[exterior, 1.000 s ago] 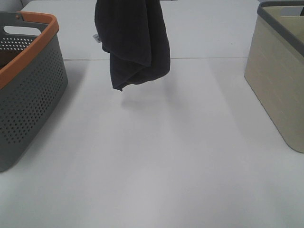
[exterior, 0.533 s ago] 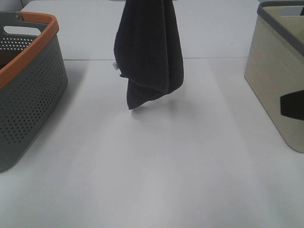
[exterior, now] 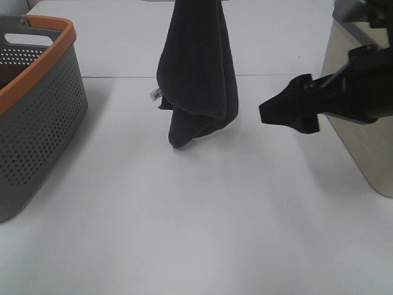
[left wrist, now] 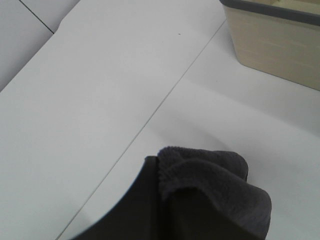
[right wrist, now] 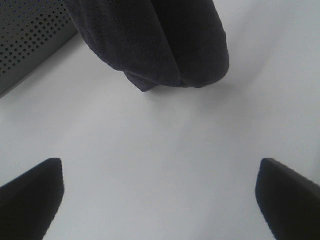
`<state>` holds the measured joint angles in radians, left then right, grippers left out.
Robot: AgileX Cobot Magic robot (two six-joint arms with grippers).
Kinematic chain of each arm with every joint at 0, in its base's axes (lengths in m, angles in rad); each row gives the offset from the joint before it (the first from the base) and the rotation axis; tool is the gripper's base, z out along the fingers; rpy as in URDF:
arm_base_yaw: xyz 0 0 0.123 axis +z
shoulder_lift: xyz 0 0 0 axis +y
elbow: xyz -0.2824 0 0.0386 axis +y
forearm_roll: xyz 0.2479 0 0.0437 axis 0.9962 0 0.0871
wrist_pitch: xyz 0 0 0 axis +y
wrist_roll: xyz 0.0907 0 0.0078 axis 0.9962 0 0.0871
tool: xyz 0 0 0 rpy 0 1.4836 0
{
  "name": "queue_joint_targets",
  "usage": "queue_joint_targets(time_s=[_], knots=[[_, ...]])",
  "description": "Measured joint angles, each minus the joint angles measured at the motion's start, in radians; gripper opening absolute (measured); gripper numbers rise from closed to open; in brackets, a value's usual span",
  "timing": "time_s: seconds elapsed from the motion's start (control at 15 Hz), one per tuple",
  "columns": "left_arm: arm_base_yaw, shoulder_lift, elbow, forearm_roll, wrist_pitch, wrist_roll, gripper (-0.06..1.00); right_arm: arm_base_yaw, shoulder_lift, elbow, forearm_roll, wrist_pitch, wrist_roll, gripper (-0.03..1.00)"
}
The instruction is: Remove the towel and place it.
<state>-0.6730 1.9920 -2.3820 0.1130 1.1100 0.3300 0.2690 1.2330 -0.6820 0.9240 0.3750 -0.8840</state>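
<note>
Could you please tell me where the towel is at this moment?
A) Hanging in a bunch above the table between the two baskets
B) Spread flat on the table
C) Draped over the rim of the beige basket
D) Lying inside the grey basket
A: the towel hangs down in a narrow bunch from above the picture, over the table, between the grey basket and the beige basket.

Bare table mid-front, grey basket at left, beige basket at right, towel hanging between
</note>
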Motion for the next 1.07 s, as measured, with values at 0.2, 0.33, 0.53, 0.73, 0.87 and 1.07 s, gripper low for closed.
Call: queue_joint_targets(time_s=[0.2,0.33,0.53,0.73,0.87,1.07], knots=[[0.000,0.000,0.000,0.018,0.003,-0.076,0.00,0.116,0.098,-0.030,0.058,-0.137,0.012,0.94],[0.000,0.000,0.000,0.020,0.002,-0.141,0.00,0.178,0.140,-0.058,0.099,-0.202,0.013,0.94],[0.000,0.019,0.000,0.046,-0.014,-0.284,0.00,0.357,0.220,-0.149,0.144,-0.412,0.019,0.88],[0.000,0.034,0.000,0.057,-0.024,-0.302,0.00,0.423,0.254,-0.197,0.156,-0.537,0.084,0.86],[0.000,0.042,0.000,0.062,-0.037,-0.304,0.00,0.427,0.288,-0.246,0.161,-0.574,0.133,0.85],[0.000,0.044,0.000,0.062,-0.055,-0.316,0.00,0.427,0.345,-0.321,0.164,-0.576,0.181,0.84]])
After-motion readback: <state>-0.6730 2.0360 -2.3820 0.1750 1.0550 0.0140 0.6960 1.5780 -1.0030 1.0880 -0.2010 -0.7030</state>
